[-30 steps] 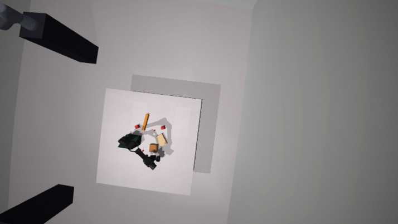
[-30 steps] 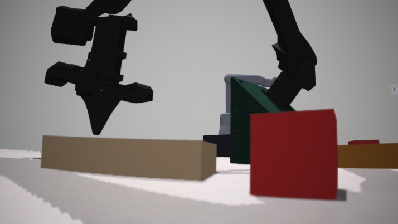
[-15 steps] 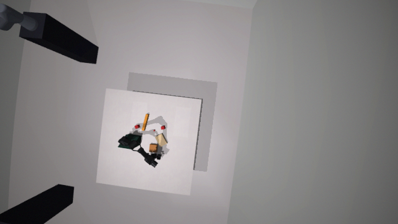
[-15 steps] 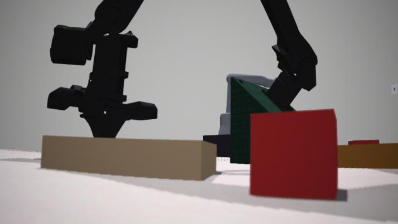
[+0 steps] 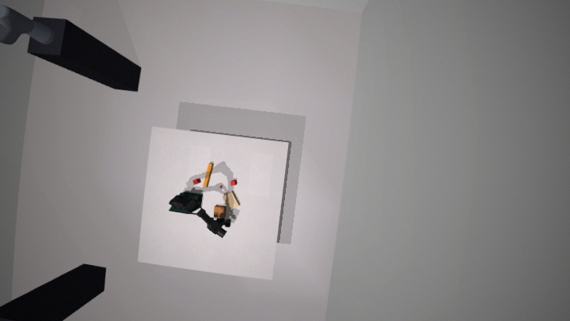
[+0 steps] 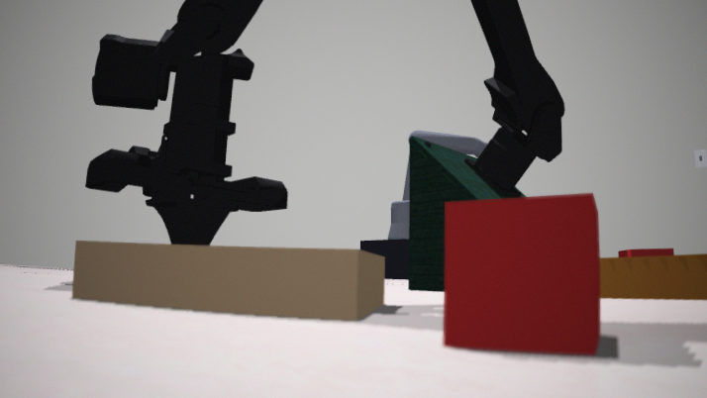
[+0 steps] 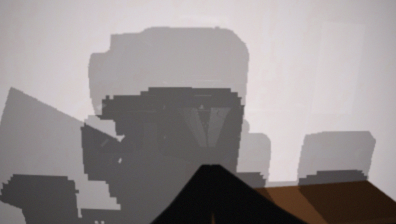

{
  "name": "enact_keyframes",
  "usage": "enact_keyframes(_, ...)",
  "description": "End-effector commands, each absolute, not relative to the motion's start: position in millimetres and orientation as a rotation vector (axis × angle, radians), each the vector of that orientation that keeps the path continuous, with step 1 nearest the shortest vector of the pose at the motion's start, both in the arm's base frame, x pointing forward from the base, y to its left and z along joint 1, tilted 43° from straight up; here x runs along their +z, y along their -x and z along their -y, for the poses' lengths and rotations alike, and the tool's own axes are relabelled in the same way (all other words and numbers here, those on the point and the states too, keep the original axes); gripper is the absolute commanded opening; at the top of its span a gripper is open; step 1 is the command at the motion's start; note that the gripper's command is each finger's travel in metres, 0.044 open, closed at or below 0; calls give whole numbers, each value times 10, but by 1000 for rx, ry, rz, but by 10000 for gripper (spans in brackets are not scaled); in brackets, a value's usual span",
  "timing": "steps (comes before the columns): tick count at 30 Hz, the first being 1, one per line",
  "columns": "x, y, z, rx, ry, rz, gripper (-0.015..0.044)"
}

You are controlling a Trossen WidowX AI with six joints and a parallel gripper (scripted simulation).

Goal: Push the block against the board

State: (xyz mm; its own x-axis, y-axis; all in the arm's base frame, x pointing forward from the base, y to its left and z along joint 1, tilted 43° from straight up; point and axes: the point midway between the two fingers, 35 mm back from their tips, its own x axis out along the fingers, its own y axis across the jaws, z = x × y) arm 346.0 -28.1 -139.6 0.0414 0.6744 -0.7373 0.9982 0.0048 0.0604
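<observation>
The brown square block [image 5: 219,211] [image 7: 327,202] lies on the white table next to the near end of the tan board [image 5: 232,200] [image 6: 223,279]; I cannot tell whether they touch. In the exterior view the board hides the block. My gripper [image 5: 222,221] [image 6: 190,237] [image 7: 210,173] is shut on nothing and points straight down. Its tip is low beside the block, on the side away from the board's far end. In the exterior view the tip dips behind the board's top edge.
A large red cube [image 6: 520,272] [image 5: 233,182] stands near the board. Another red cube [image 5: 196,181] and a long orange bar [image 5: 207,175] [image 6: 654,277] lie further off. The arm's green base [image 5: 185,200] [image 6: 436,223] stands left of the block.
</observation>
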Motion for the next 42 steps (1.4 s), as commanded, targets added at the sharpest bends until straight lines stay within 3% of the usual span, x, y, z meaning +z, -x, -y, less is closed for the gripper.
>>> enact_keyframes(1,-1350,-3456,208,-698,-1730,-1700,0)
enact_keyframes(42,-1031,-3427,-140,-699,-1731,-1701,0)
